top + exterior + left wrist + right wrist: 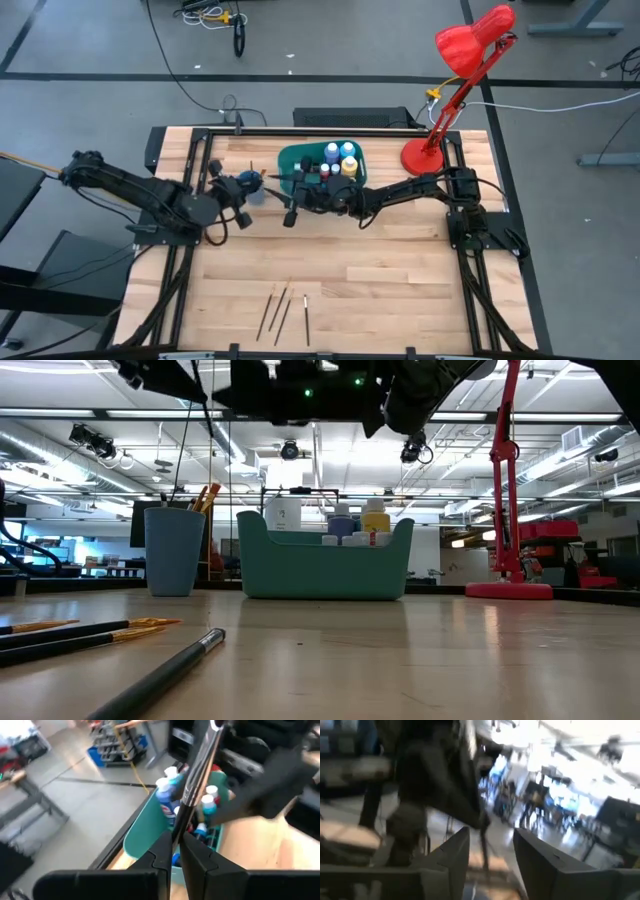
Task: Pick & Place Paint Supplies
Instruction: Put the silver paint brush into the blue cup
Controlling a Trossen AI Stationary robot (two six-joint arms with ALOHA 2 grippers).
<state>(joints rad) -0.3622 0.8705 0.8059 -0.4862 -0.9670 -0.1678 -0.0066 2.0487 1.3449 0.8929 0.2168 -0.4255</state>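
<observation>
Item: paint supplies, sorting in progress on the wooden counter (380,270).

Left pincer (174,840): clamping a thin dark-handled brush (197,775) between closed fingers, the handle standing up past the fingertips. In the high view this pincer (262,183) is hovering just beside the teal bin (288,160), above the small blue cup (174,550).

Right pincer (293,198): fingers parted and gripping nothing in the right wrist view (490,850); it is hanging near the bin's front edge, close to the left one.

Paint bottles (338,158): standing together inside the bin, caps showing above its rim in the low view (362,525).

Loose brushes (283,310): four lying close together near the counter's front edge, well apart from both arms. Some more brushes (205,496) are already standing in the cup.

Step in hand, as judged: seating the held brush in the cup. Handling note: keeping the brush near upright, centring its lower end over the cup's mouth before lowering, and releasing only once the tip is below the rim. The right arm is crowding the same spot; giving it room is advisable, since a knock could tip the light cup.
</observation>
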